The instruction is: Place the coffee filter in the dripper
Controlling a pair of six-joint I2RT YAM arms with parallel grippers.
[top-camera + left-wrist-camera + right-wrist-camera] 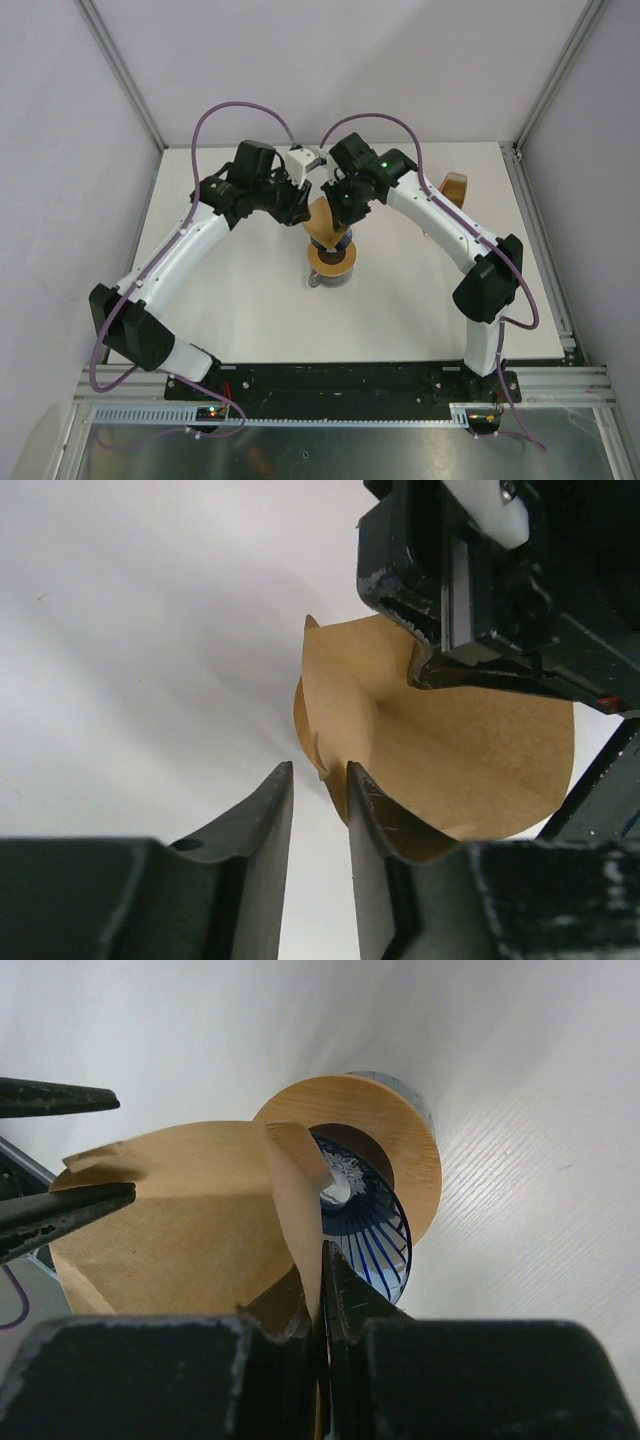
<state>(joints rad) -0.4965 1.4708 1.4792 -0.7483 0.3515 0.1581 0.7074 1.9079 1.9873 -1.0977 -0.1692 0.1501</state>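
The coffee filter (321, 221), a thin tan paper cone, hangs in the air over the table's middle. My right gripper (322, 1252) is shut on its folded edge; the same gripper shows in the left wrist view (470, 630), clamped on the filter (450, 750). My left gripper (318, 768) is open, its tips at the filter's other edge, which lies between its fingers (60, 1210) without being pinched. The dripper (372, 1230), a blue ribbed cone, sits in a flat wooden ring (400, 1125) just below and beyond the filter (180, 1220).
The ring (333, 259) rests on a glass jug (322, 281) in the table's middle. A thick orange-brown stack of filters (456, 187) stands at the back right, beside the right arm. White walls and frame posts close in the table.
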